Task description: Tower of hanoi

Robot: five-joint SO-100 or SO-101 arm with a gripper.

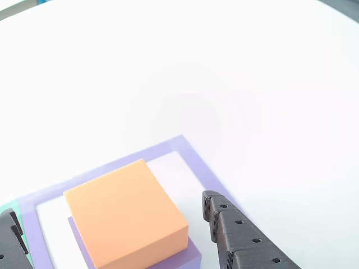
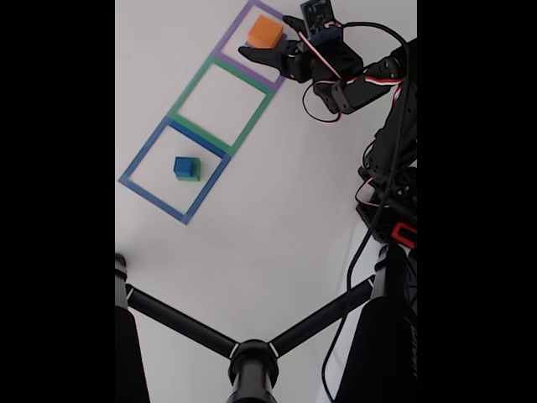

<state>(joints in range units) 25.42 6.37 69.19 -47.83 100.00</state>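
- Orange block (image 1: 126,213) is sitting on top of the purple block (image 1: 193,255) in the other view, nearest the camera, with only a thin purple edge peeking out beneath it.
- Both blocks are lying inside the purple square outline (image 1: 190,159) on the white table (image 1: 224,73).
- The gripper (image 1: 112,224) is standing spread wide around the orange block, one dark finger (image 1: 241,235) showing to the right of it and the other at the lower left corner, neither touching it.
- In the fixed view, the gripper (image 2: 273,40) is reaching over the purple square outline (image 2: 231,38) at the top, its jaws apart on either side of the orange block (image 2: 265,32).
- The green square outline (image 2: 189,92) is lying in the middle of the row.
- The blue cube (image 2: 185,165) is resting on the green block (image 2: 188,177) inside the blue square outline (image 2: 138,159), well apart from the gripper.
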